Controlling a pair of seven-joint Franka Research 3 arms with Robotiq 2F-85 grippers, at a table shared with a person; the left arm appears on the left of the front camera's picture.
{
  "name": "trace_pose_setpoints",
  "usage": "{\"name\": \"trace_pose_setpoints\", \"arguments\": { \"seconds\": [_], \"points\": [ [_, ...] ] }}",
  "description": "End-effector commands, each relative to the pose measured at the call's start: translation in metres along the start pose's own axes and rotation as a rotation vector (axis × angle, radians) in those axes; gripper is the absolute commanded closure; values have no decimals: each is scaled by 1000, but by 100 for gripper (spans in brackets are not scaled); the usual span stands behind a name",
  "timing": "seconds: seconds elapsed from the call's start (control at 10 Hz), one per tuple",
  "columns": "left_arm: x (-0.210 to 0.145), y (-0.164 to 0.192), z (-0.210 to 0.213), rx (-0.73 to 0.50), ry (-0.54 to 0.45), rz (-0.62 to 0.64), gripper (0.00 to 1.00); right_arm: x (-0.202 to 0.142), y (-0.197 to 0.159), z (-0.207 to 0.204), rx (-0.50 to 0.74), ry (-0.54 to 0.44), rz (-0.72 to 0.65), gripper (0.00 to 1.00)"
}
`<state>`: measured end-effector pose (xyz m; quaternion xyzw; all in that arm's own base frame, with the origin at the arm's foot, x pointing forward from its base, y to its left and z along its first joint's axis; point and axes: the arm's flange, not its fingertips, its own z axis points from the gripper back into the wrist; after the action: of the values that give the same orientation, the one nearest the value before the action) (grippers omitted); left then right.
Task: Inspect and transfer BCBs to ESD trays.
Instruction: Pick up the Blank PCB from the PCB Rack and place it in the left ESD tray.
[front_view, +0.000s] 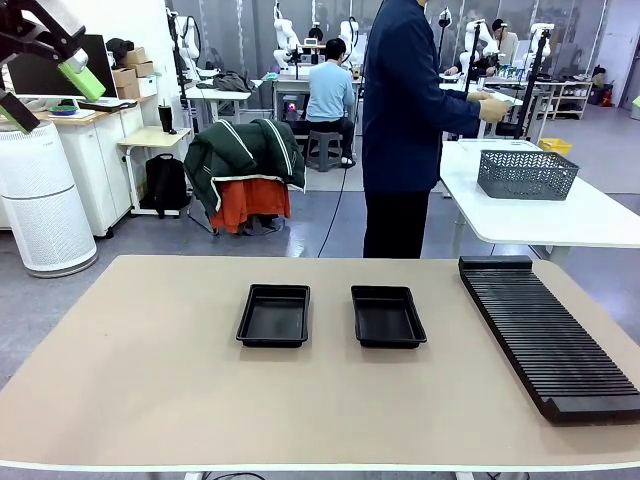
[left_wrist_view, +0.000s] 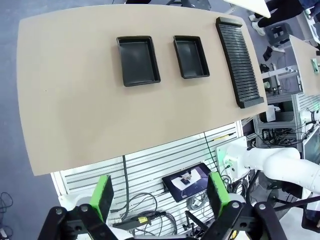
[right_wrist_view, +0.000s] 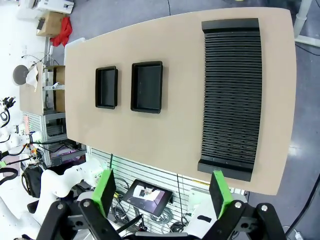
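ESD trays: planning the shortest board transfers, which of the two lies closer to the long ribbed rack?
The shallow black plastic tray on the robot's right: it lies next to the black slotted rack, while the left tray sits farther away.

Black ESD trays (front_view: 273, 316) and black ribbed rack (front_view: 545, 335) on a plain beige table (front_view: 150, 380)

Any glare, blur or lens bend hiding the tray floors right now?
Front view: even light, both ESD trays sharp, faint sheen on floors. Left wrist view: wide-angle lens makes the table edges look bowed, trays crisp. Right wrist view: milder bowing, ribbed rack in focus.
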<state>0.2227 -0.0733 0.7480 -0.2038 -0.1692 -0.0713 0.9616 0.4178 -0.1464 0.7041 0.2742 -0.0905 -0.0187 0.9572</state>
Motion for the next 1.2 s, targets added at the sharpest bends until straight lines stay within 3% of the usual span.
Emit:
{"name": "trace_pose_setpoints", "arguments": {
  "seconds": [0.0,1.1],
  "points": [
    [3,-6,7,32,5,11,0,-1,0,1,3,-2,4,0],
    [6,-24,7,47,-26,-46,0,-1,0,1,3,-2,4,0]
  ]
}}
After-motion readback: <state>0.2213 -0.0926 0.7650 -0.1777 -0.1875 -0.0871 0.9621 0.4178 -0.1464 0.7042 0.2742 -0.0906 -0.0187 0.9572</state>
